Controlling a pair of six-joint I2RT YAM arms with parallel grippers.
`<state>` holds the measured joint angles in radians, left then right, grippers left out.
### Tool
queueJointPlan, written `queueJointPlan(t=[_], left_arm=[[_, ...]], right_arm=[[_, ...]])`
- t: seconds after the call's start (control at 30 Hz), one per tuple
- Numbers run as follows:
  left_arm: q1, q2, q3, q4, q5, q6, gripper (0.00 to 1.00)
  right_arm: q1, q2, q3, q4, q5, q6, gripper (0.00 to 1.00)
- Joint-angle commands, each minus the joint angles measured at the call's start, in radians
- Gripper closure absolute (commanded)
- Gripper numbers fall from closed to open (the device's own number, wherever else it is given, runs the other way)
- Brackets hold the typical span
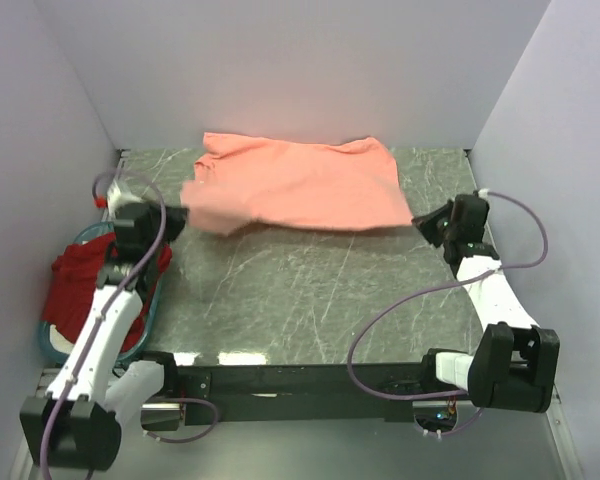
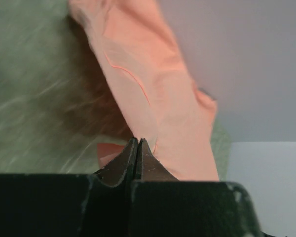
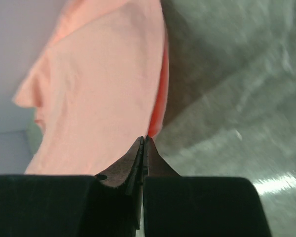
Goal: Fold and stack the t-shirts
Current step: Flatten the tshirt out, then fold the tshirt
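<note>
Cotton in play: the salmon-pink t-shirt [image 1: 300,190] is spread left to right across the far half of the tabletop [image 1: 310,300]. Its far edge is close to the back wall.
Left claw: your left claw [image 1: 185,218] is closed tight, with the shirt's near-left corner pinched at its tips. The left wrist view shows the jaws meeting with pink cloth on both sides of them [image 2: 137,143].
Right claw: your right claw [image 1: 423,222] is also fully closed and nips the near-right corner. The right wrist view shows the hem running straight into the tips [image 3: 144,140].
Why two corners: holding both ends of the near edge keeps the cloth taut between the arms. That way it should travel as one flat sheet rather than bunching.
Lift: the near-left corner looks raised and smeared from above, and shadow lies under the cloth in both wrist views. I judge the near edge to be off the tabletop.
Waiting item: the dark red t-shirt [image 1: 75,275] sits crumpled in the teal basket [image 1: 155,300] at the near left, beside your left arm and out of the folding area.
Stage: early, with no finished fold visible and nothing stacked.
Next call: carry the near edge evenly, because slack on one side would skew the crease.
Risk: a thin corner pinch could slip.
</note>
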<state>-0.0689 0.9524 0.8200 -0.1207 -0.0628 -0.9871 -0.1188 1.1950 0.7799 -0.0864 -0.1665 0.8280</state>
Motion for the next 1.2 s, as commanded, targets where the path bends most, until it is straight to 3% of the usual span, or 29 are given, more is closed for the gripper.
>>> queueJointPlan(t=[0.0,0.2,0.33,0.5,0.7,1.17], left_arm=[[0.001,-0.141,-0.134,-0.101,-0.06,-0.073,0.99],[-0.009,-0.228,-0.275,-0.25,-0.109,-0.162,0.99],[-0.051,-0.26,-0.297,-0.402,-0.161,-0.234,0.99],[-0.126,-0.296,-0.314,-0.455,-0.23,-0.312,0.99],[-0.152,-0.181,-0.251,-0.413,-0.253,-0.295,0.99],[-0.152,0.181,0.025,-0.385,-0.368,-0.245,0.96]], right_arm=[[-0.013,-0.011,-0.048,0.001,0.007,-0.035,1.0],[-0.048,0.022,-0.155,-0.078,0.033,-0.055,1.0],[-0.09,-0.011,-0.191,-0.151,0.09,-0.053,1.0],[-0.096,-0.07,-0.231,-0.182,0.122,-0.041,1.0],[-0.094,-0.06,-0.214,-0.142,0.09,-0.05,1.0],[-0.094,0.219,0.033,-0.105,-0.014,-0.055,1.0]])
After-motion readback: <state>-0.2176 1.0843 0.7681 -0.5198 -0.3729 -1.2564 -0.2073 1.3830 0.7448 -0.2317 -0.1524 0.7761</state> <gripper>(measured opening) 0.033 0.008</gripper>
